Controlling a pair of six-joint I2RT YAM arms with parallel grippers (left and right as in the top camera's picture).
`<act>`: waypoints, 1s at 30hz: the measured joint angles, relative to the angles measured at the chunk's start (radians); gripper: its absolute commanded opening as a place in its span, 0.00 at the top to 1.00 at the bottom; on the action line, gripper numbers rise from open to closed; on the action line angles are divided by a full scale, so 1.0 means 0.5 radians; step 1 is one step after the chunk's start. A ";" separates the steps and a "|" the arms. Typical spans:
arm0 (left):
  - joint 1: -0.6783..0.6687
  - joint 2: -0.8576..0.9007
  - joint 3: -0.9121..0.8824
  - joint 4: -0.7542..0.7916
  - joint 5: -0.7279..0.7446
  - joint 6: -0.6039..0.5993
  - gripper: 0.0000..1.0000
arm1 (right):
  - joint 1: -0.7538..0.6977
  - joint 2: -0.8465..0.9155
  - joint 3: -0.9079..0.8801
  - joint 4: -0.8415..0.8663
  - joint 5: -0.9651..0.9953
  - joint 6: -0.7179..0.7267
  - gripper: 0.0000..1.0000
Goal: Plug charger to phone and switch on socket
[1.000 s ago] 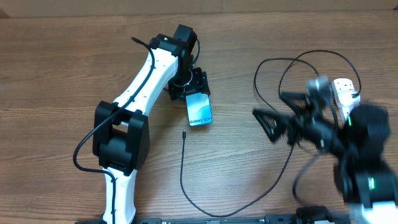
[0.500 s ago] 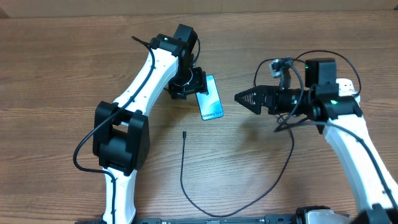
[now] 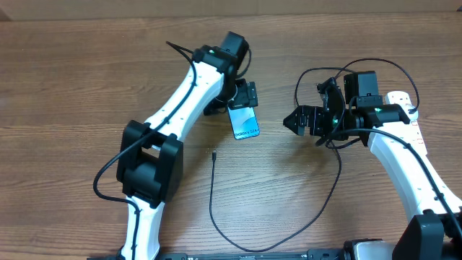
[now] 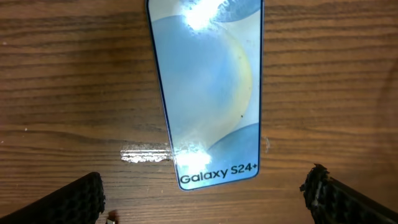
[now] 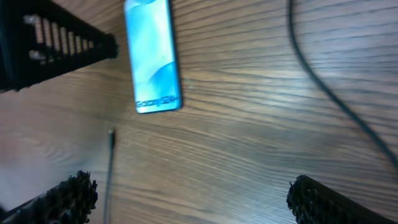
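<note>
At the centre of the table [image 3: 72, 79], the phone [image 3: 245, 123] lies flat, screen up, untouched below the wide-open left jaws.
The plug tip [image 3: 214, 153] of the charger [image 3: 211, 195] rests just near-left of the phone's lettered end, apart from it; the right jaws, wide and empty, hover to the right, the socket [image 3: 401, 105] beyond. Advisable: pinch close behind the tip, align it with that short edge, steady the phone during insertion.

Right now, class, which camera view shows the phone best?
The left wrist view: the phone is large, its screen text readable. The right wrist view shows it smaller and blurred; overhead it is tiny.
</note>
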 measured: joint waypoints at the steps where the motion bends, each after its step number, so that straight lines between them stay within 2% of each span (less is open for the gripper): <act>1: -0.014 0.000 0.000 0.005 -0.034 -0.023 0.03 | 0.000 0.000 0.000 0.002 0.038 -0.002 0.00; 8: -0.063 0.027 0.000 0.120 -0.175 -0.127 0.07 | 0.000 0.000 0.000 0.002 0.123 -0.001 0.00; 18: -0.097 0.316 0.000 0.250 -0.208 -0.131 0.08 | 0.000 0.000 0.000 0.002 0.140 -0.001 0.00; 22: -0.097 0.318 0.001 0.262 -0.227 -0.125 0.30 | 0.000 0.000 0.000 0.002 0.143 -0.001 0.00; 30: -0.097 0.318 0.019 0.058 -0.331 -0.114 0.30 | 0.000 0.000 0.000 0.002 0.144 0.000 0.00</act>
